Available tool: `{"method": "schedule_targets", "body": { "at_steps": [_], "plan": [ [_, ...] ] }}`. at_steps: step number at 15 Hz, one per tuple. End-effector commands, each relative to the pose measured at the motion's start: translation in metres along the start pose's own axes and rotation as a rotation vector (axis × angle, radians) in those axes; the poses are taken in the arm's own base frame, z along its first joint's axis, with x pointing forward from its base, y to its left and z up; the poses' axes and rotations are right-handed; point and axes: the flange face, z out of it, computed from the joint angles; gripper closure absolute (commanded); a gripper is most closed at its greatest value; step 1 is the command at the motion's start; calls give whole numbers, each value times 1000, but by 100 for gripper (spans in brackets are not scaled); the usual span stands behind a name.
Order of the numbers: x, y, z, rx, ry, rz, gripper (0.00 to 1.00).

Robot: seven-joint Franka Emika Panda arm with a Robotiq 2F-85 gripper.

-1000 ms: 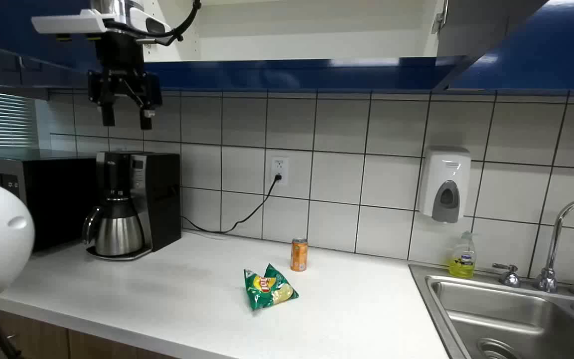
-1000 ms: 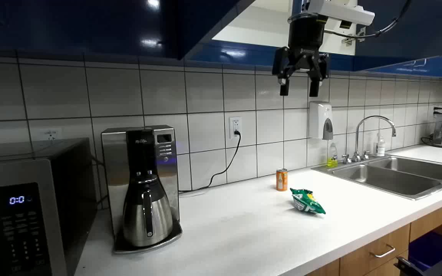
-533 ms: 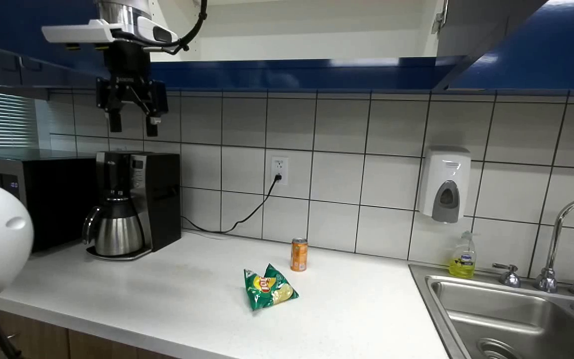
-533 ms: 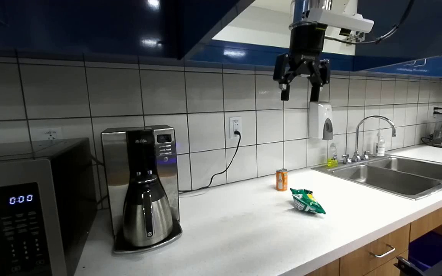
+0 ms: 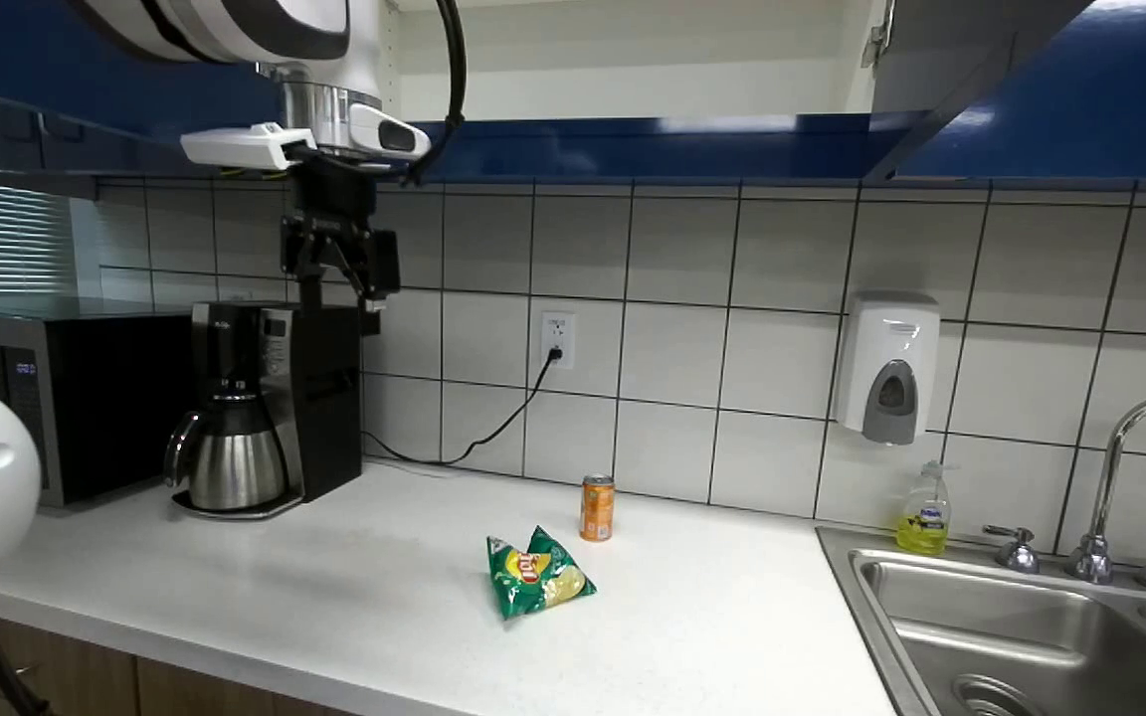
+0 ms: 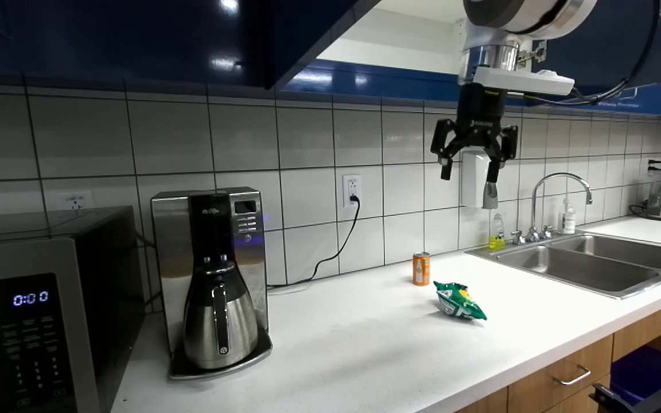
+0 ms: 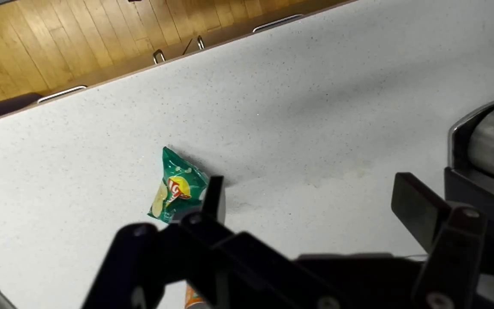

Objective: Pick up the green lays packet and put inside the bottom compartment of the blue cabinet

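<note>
The green lays packet [image 5: 538,577] lies on the white counter in both exterior views, here [image 6: 459,302] too, and left of centre in the wrist view [image 7: 177,184]. The blue cabinet [image 5: 593,151] hangs above. Its pale bottom compartment [image 5: 633,89] stands open over a dark blue strip; part of it also shows in an exterior view [image 6: 393,41]. My gripper [image 5: 340,306] points down, open and empty, high above the counter and apart from the packet; it also shows here [image 6: 469,172]. In the wrist view one fingertip of the gripper [image 7: 309,189] overlaps the packet's edge.
An orange can [image 5: 597,508] stands just behind the packet. A coffee maker [image 5: 280,398] and a microwave [image 6: 49,310] stand at one end of the counter. A sink [image 5: 991,607] is at the other end. A soap dispenser [image 5: 889,368] hangs on the tiled wall.
My gripper has moved down, and toward the right in both exterior views, staying open. It is lower below the cabinet's blue strip. The packet and the can have not moved.
</note>
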Motion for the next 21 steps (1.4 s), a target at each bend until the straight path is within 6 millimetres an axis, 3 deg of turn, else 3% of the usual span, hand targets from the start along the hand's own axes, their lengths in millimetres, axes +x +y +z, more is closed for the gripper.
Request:
{"method": "schedule_targets", "body": {
  "at_steps": [1, 5, 9, 17, 21],
  "plan": [
    [0, 35, 20, -5, 35, 121, 0],
    [11, 69, 51, -9, 57, 200, 0],
    [31, 90, 89, -18, 82, 247, 0],
    [90, 108, 163, -37, 115, 306, 0],
    [122, 113, 187, -41, 128, 344, 0]
  ]
}}
